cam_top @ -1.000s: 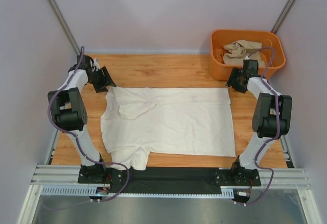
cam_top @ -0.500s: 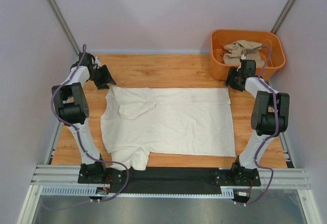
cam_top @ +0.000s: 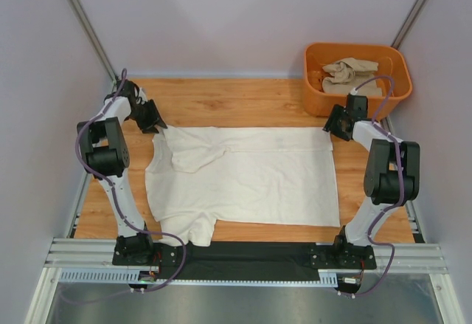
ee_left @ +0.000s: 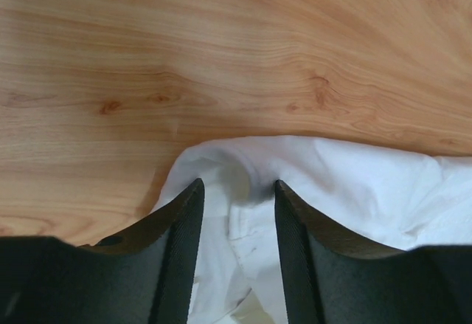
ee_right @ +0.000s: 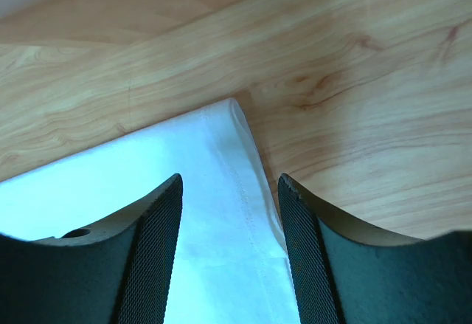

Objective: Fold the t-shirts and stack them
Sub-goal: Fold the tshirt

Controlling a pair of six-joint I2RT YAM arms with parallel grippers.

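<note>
The cream-white t-shirt (cam_top: 243, 176) lies spread on the wooden table, its far edge folded over. My left gripper (cam_top: 153, 123) is open at the shirt's far left corner; in the left wrist view its fingers straddle the rumpled white fabric (ee_left: 236, 213). My right gripper (cam_top: 330, 128) is open at the shirt's far right corner; in the right wrist view the hemmed corner (ee_right: 228, 191) lies between its fingers. The sandy beige t-shirt (cam_top: 346, 73) sits crumpled in the orange tub (cam_top: 317, 95).
The orange tub stands at the back right, just behind my right gripper. Bare wooden table (cam_top: 228, 99) lies beyond the shirt's far edge. Grey walls close in on both sides. A black strip (cam_top: 251, 257) runs along the near edge.
The left gripper has moved down and the right has barely moved; both are at the far corners of the cream-white shirt. The shirt has not visibly moved.
</note>
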